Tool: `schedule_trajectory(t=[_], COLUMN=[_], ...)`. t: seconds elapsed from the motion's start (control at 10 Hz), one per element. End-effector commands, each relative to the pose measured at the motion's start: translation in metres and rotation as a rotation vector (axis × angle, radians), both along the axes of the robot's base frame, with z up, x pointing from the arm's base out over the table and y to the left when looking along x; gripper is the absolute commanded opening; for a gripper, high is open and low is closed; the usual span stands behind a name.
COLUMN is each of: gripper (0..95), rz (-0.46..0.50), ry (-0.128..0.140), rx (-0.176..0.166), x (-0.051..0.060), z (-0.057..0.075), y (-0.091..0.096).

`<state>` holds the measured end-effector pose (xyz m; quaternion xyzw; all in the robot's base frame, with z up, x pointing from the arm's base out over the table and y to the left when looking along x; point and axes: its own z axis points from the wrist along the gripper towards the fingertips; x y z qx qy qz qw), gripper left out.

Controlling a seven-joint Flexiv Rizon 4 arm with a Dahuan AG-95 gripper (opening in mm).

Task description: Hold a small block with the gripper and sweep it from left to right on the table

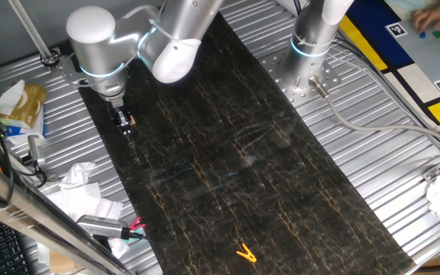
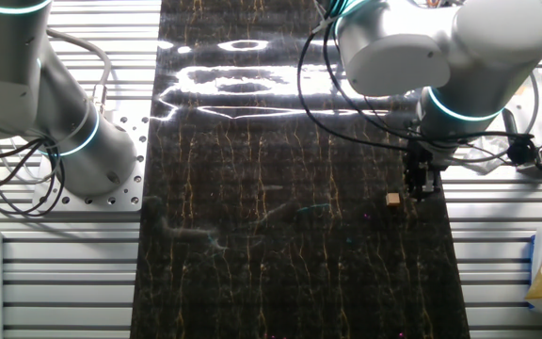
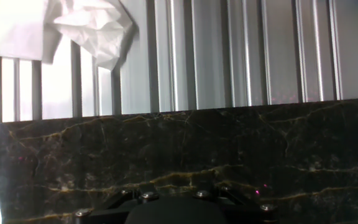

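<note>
The small block [image 2: 393, 199] is a tiny tan cube lying on the dark veined table [image 2: 280, 245], near its right edge in this fixed view. My gripper [image 2: 420, 186] hangs just to the right of it, low over the slab, with a small gap between them. In the opposite fixed view the gripper [image 1: 124, 124] is near the table's [image 1: 228, 168] far left edge, with the block [image 1: 131, 120] right beside the fingers. The fingers look narrow, and I cannot tell whether they are open. The hand view shows the gripper's black body [image 3: 179, 208] over the slab; the block is hidden there.
A yellow clip [image 1: 244, 253] lies at the near end of the slab. The second upright arm [image 1: 312, 38] stands on ribbed metal beside the table and also shows in the opposite fixed view [image 2: 64, 141]. Crumpled paper [image 1: 79, 187] and clutter lie off the left edge; paper [image 3: 92, 25] shows in the hand view.
</note>
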<state>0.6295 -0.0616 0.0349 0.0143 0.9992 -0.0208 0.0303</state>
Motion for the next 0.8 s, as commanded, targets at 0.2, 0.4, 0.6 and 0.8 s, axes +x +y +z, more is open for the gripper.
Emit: schedule_trajectory(t=[0.2,0.4,0.6,0.8], gripper=[38.0,38.0,38.0,38.0], rz=[-0.003,-0.004,0.005,0.006], ry=[0.002,0.011,-0.002,-0.002], rx=[0.004,0.002,0.005,0.005], x=[0.0000,-0.0009,-0.0053,-0.0084], z=[0.0004,-0.0005,-0.0039,-0.0058], y=[0.0000,-0.0005,-0.0032,-0.0050])
